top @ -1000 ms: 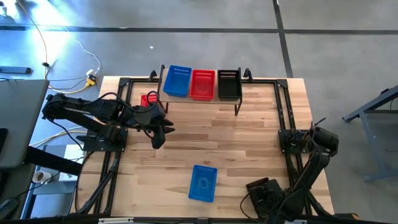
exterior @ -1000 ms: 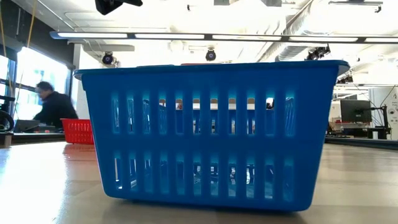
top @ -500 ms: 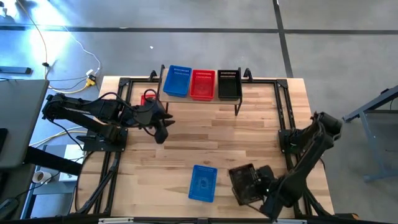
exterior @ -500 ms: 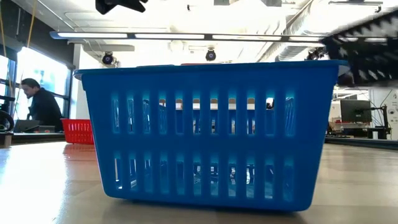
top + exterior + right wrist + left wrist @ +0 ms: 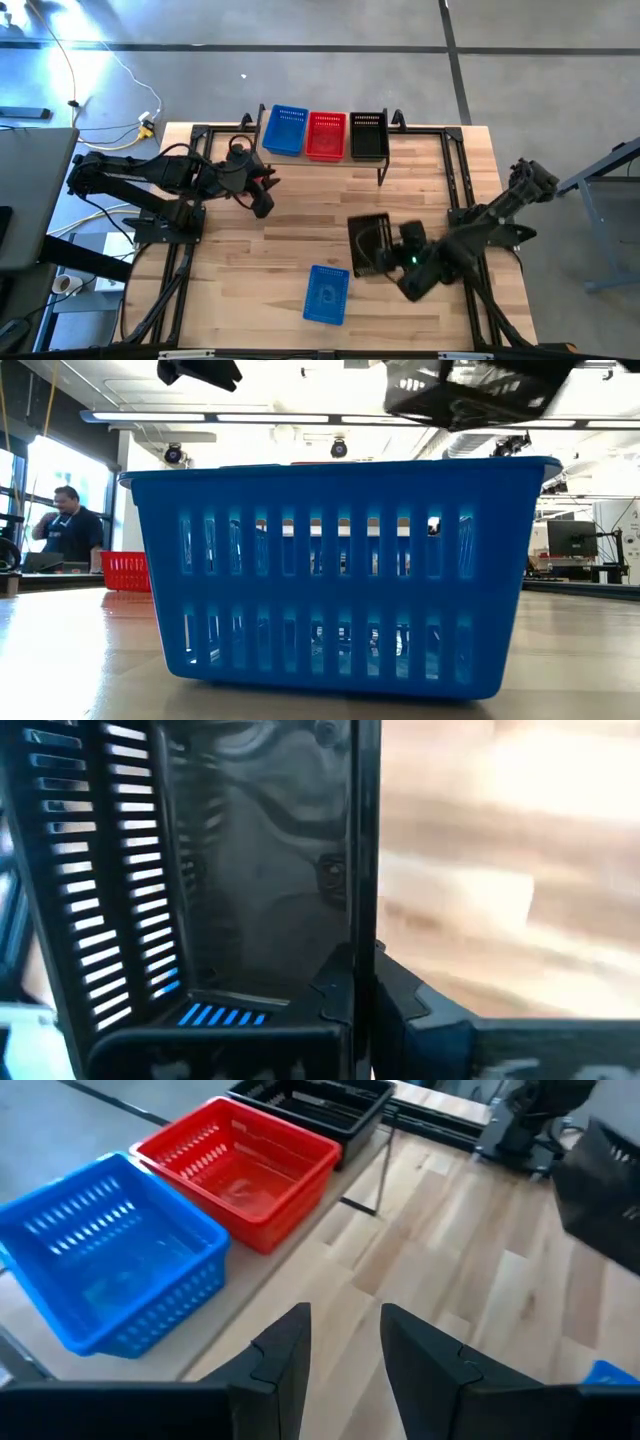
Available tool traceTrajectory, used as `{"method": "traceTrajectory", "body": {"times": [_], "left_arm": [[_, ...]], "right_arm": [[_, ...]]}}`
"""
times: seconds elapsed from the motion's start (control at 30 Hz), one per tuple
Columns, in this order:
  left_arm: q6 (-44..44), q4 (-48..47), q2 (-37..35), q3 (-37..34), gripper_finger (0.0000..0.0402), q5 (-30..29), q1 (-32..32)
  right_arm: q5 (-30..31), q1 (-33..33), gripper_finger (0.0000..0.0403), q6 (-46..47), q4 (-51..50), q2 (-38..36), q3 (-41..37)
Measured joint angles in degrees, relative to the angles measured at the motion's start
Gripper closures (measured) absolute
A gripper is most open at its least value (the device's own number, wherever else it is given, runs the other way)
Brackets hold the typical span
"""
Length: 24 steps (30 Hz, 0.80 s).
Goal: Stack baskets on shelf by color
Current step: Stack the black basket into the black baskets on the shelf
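In the high view the shelf [image 5: 385, 160] stands at the table's far edge and carries a blue basket [image 5: 286, 130], a red basket [image 5: 326, 135] and a black basket [image 5: 368, 135] side by side. Another blue basket [image 5: 326, 294] rests on its bottom near the table's near edge and fills the low view [image 5: 335, 575]. A red basket [image 5: 125, 570] stands farther back on the table. My right gripper [image 5: 390, 252] is shut on a black basket [image 5: 368, 243] above the table's middle. My left gripper [image 5: 262, 197] hovers open, just left of the shelf. My right gripper pinches one side wall of the black basket at its rim [image 5: 362, 955], one finger inside [image 5: 338, 995] and one outside [image 5: 400, 1000]. It comes from the table's right near side. The basket is lifted clear and shows high in the low view [image 5: 470, 390].
Black metal frame rails run along the table's left, right and far sides [image 5: 455, 170]. Bare wood lies between the shelf and the near blue basket [image 5: 300, 225]. A person [image 5: 65, 525] is in the room beyond the table.
My right arm has swung from the table's near right corner toward the middle and the far edge, carrying the black basket lifted. My left gripper has moved a little toward the far edge and the shelf's left end, and now covers the red basket in the high view.
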Motion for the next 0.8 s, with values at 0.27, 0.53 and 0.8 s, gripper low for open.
{"method": "traceTrajectory", "body": {"times": [0.27, 0.53, 0.8], "left_arm": [[3.73, 0.0, 0.0, 0.0, 0.0287, 0.18, 5.36], [6.76, 0.0, 0.0, 0.0, 0.0287, 0.2, 10.07], [11.93, -0.04, 0.0, 0.0, 0.0287, 2.83, 13.25]], "right_arm": [[1.53, -11.61, 0.0403, -10.92, 0.04, -5.12, 0.0], [1.46, -23.43, 0.0403, -20.1, 0.8, -10.08, 0.0], [-1.28, -34.76, 0.0403, -33.23, 5.06, -12.67, 0.0]]}}
